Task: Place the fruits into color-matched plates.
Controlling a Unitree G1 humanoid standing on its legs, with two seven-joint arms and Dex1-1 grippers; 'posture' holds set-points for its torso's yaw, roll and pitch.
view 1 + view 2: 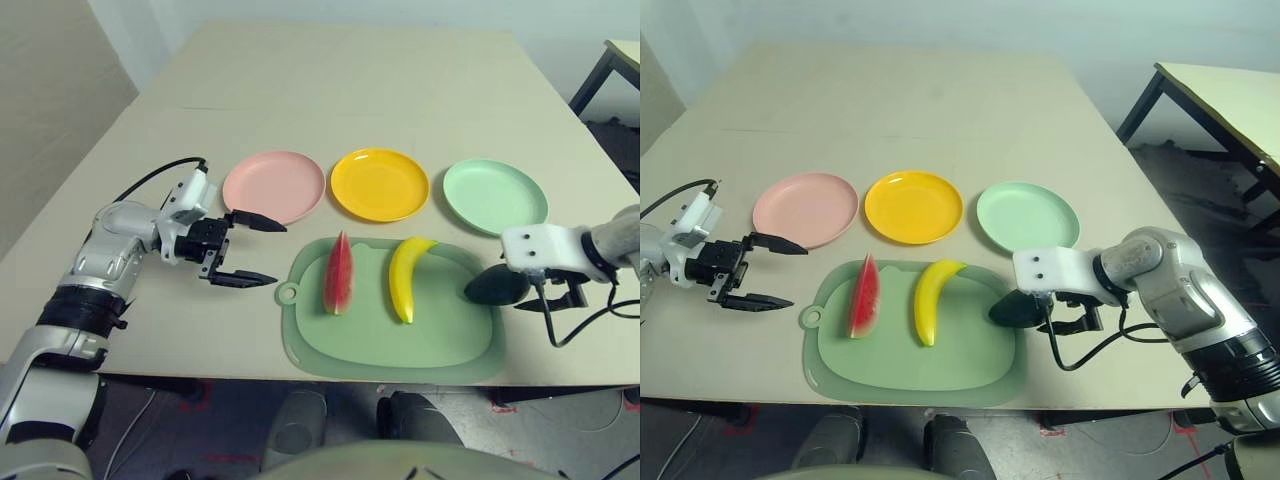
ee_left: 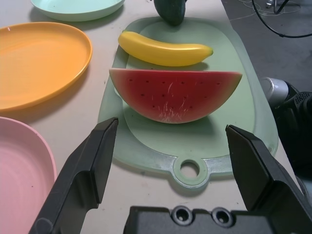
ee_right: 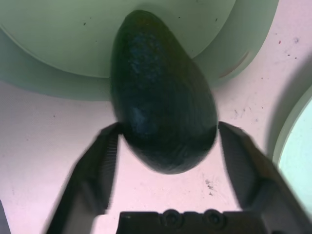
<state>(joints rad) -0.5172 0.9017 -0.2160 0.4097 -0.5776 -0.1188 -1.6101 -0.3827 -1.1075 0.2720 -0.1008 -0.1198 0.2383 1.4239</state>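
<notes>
The dark green avocado [image 3: 161, 102] lies at the right edge of the green cutting mat [image 1: 440, 340]. My right gripper [image 3: 168, 127] is open and closing on it, one finger to each side. On the mat lie the red watermelon wedge [image 1: 338, 274] and the yellow banana [image 1: 405, 275]. Behind the mat stand the pink plate [image 1: 273, 187], the yellow-orange plate [image 1: 379, 184] and the mint green plate [image 1: 494, 196], with nothing on them. My left gripper [image 1: 278, 255] hovers open left of the mat, pointing at the watermelon.
The mat's ring handle [image 1: 288, 294] sticks out toward my left gripper. A cable [image 1: 575, 325] loops off my right wrist near the table's front edge. Another table [image 1: 1220, 90] stands beyond the right side.
</notes>
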